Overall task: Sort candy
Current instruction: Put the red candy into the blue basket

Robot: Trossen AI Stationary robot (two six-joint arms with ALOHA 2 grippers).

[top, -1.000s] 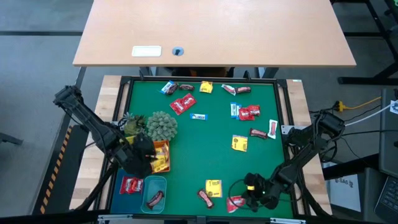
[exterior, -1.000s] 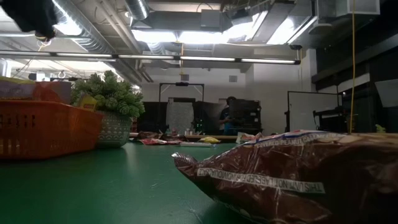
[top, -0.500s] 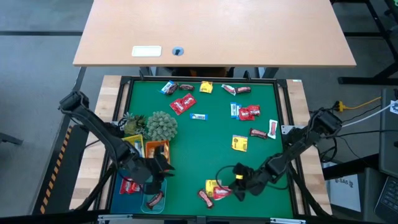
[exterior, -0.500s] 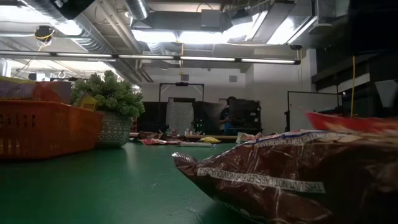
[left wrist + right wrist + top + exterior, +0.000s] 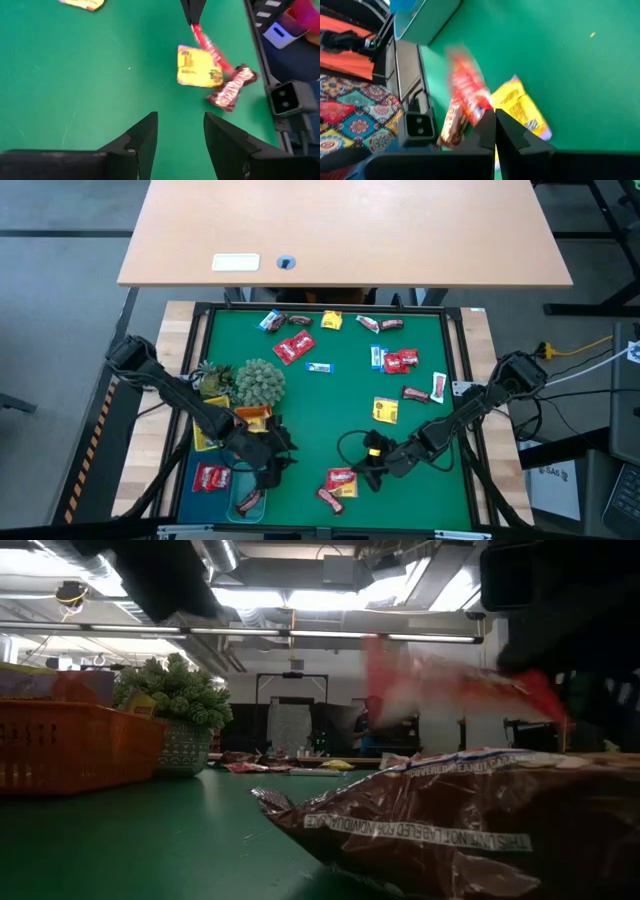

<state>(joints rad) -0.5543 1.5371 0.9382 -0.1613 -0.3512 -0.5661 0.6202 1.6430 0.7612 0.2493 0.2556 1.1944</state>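
Red packet [image 5: 341, 477] pinched in right gripper [image 5: 364, 473], fingers closed on it, lifted over yellow packet [image 5: 343, 481] and brown bar [image 5: 329, 499] near green mat's [image 5: 320, 415] front edge. Low view: wrapper [image 5: 470, 830] reads "COVERED PEANUT". Teal tray [image 5: 247, 492] holds one dark bar [image 5: 250, 500]. Left gripper [image 5: 270, 470] beside it, fingers apart, empty.

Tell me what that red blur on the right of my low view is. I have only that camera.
Observer: A red packet, pinched in the shut right gripper and held clear of the green mat.
Operator: Say what lies under it.
Observer: A yellow packet and a brown bar, touching each other.
Operator: Report the left gripper.
Observer: The left gripper is open and empty, above bare mat.
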